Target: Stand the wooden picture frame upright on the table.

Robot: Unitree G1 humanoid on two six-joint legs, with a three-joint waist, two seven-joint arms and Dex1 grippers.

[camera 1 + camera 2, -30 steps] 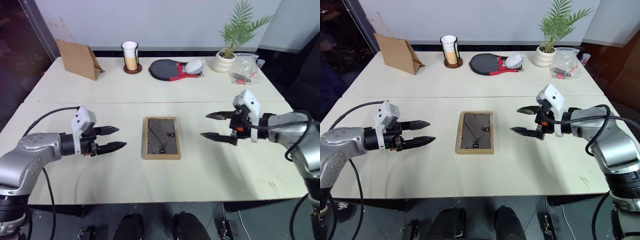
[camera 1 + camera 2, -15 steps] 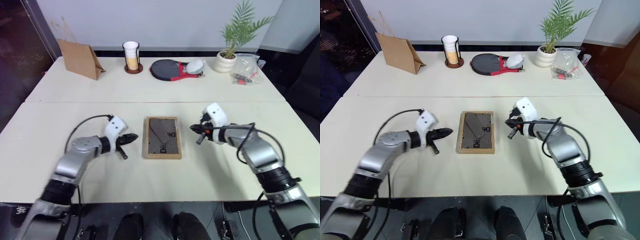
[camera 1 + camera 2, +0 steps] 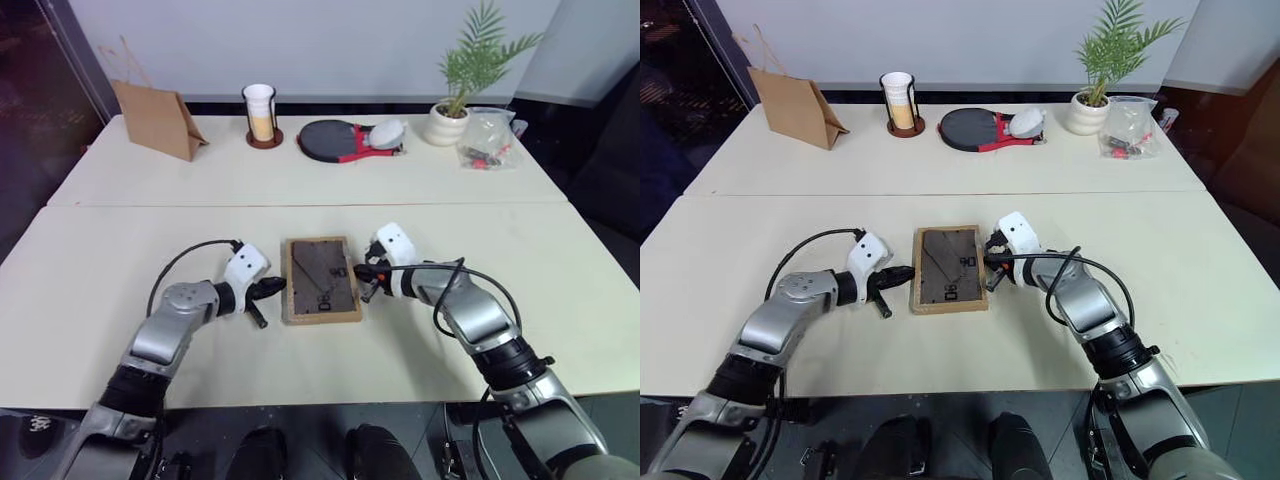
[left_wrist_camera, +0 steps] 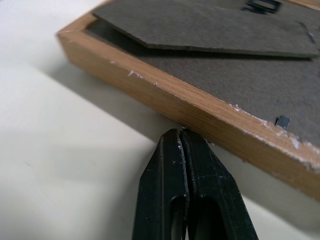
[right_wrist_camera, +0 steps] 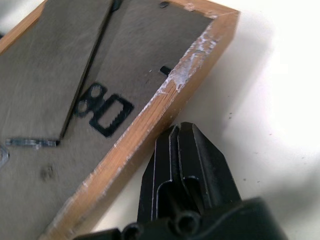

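The wooden picture frame lies flat, back up, near the middle of the cream table, its dark backing and folded stand showing. My left gripper is shut, with its tips low on the table against the frame's left wooden edge. My right gripper is also shut, its tips meeting the frame's right wooden edge near a corner. Neither holds anything. In the wrist views the left gripper and right gripper show closed fingers touching the wood.
Along the far side stand a brown paper bag, a cup holder with cups, a table tennis paddle, a potted plant and a clear plastic bag. A seam crosses the tabletop.
Both grippers went from open to shut, then dropped and moved inward from either side until their tips reached the frame's left and right edges. The frame stays flat.
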